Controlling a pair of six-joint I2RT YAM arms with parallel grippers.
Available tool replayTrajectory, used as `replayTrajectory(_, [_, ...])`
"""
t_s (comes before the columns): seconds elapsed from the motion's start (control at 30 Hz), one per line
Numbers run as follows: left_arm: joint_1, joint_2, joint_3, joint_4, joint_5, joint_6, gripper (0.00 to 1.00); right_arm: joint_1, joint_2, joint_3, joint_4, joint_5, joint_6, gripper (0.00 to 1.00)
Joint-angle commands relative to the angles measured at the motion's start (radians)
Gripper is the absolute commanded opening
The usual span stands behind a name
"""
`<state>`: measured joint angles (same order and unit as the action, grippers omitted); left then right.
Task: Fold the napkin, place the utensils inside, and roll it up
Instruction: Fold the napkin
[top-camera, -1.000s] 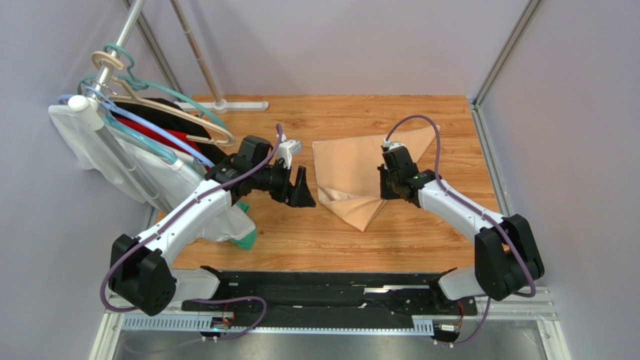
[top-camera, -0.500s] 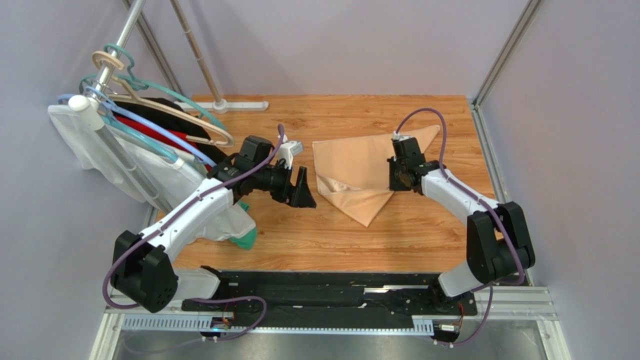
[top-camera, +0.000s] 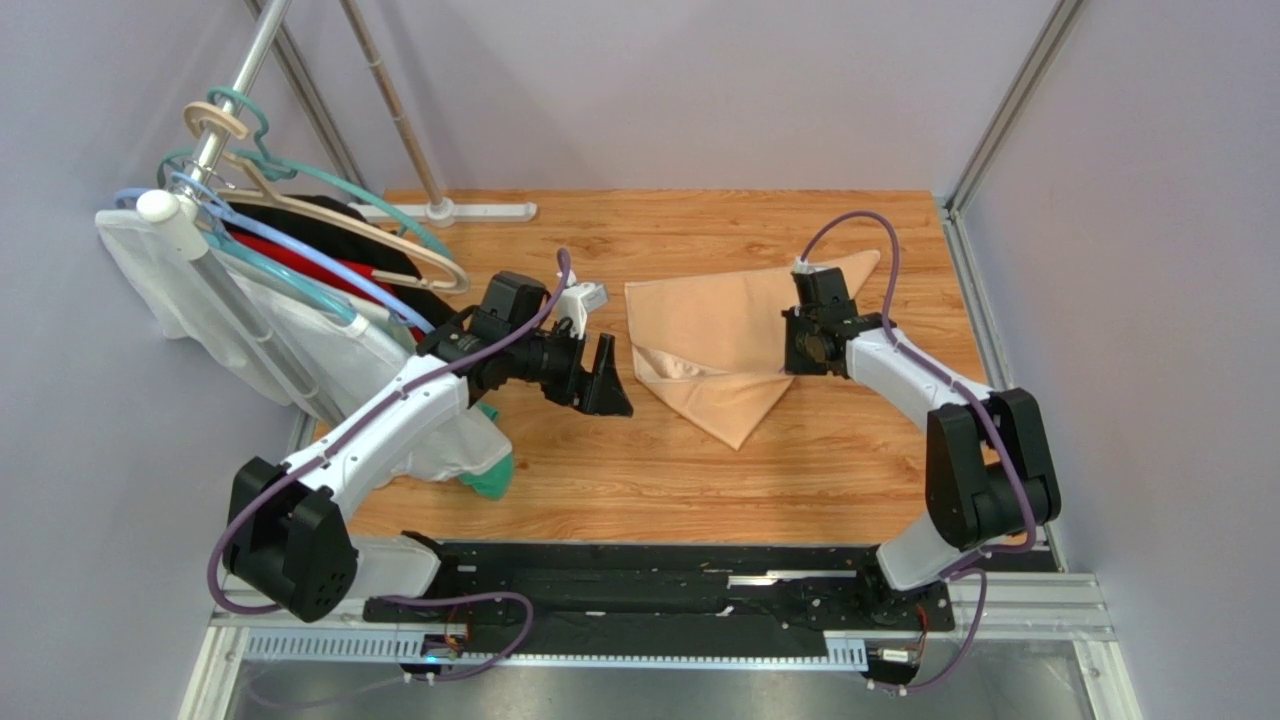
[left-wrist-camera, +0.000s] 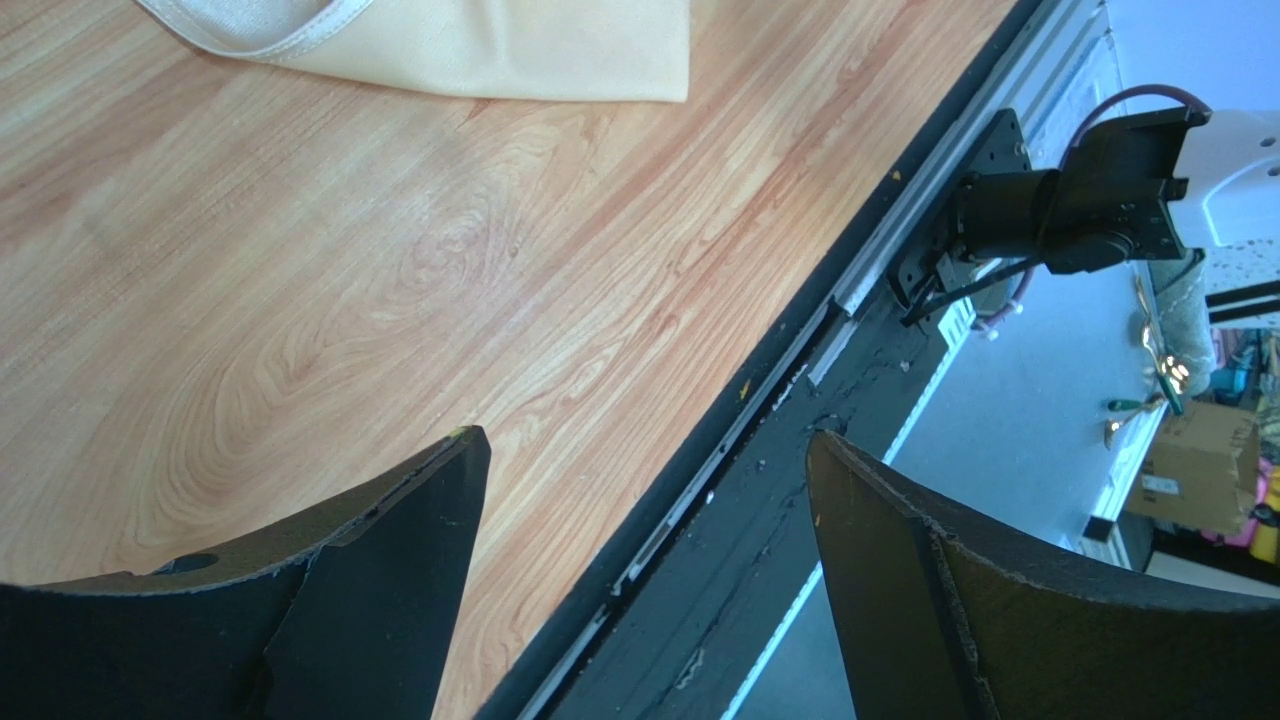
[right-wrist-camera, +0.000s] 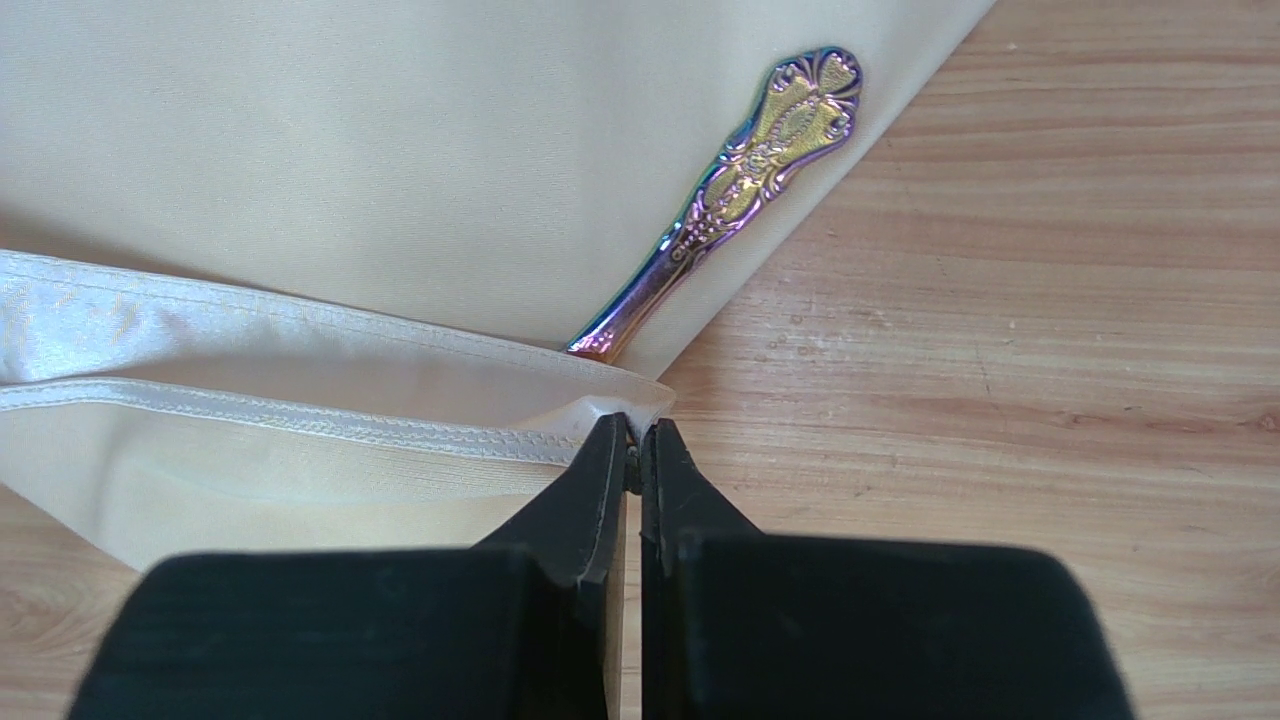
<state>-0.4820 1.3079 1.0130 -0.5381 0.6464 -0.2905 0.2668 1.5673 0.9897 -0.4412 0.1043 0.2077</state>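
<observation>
Right wrist view: nearest the lens, the right gripper (right-wrist-camera: 633, 438) had its jaws pressed together, and a folded corner of the napkin (right-wrist-camera: 376, 150) appeared pinched at their tips. Just beyond, a stitched hem ran leftward along the raised flap. The ornate purple-and-gold handle of a utensil (right-wrist-camera: 739, 177) stuck out from under that flap onto the lower layer, near the cloth's edge; its working end was hidden.

In the top external view the napkin lay part-folded on the middle of the wooden table (top-camera: 601, 480). The left gripper (top-camera: 606, 383) was spread wide and empty just beside the napkin's left edge.

The cloth looked thin, limp and light — it would likely sag and crease, so a hemmed corner seemed the surest hold. The utensil looked stiff and smooth — probably prone to sliding out during rolling.
</observation>
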Motion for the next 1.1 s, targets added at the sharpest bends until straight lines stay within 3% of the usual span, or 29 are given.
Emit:
replayTrajectory(0.0, [0.023,0.013,-0.021,0.004,0.012,-0.006,0.87,-0.003,-0.036,0.027,0.033,-0.09,0.01,0.0])
replayTrajectory(0.27, [0.023,0.008,-0.016,0.004,0.012,-0.009,0.87,0.167,-0.208,-0.066,-0.005,-0.166,0.111,0.0])
replayTrajectory(0.57, [0.023,-0.015,-0.019,0.0,0.006,-0.009,0.87,0.54,-0.293,-0.155,0.016,-0.071,0.363,0.0])
replayTrajectory(0.7, [0.023,-0.032,-0.022,0.0,0.004,-0.007,0.87,0.688,-0.288,-0.163,0.03,-0.011,0.436,0.0])
replayTrajectory(1.07, [0.023,-0.073,-0.031,-0.006,-0.007,-0.006,0.87,0.888,-0.115,-0.109,0.088,0.032,0.521,0.0])
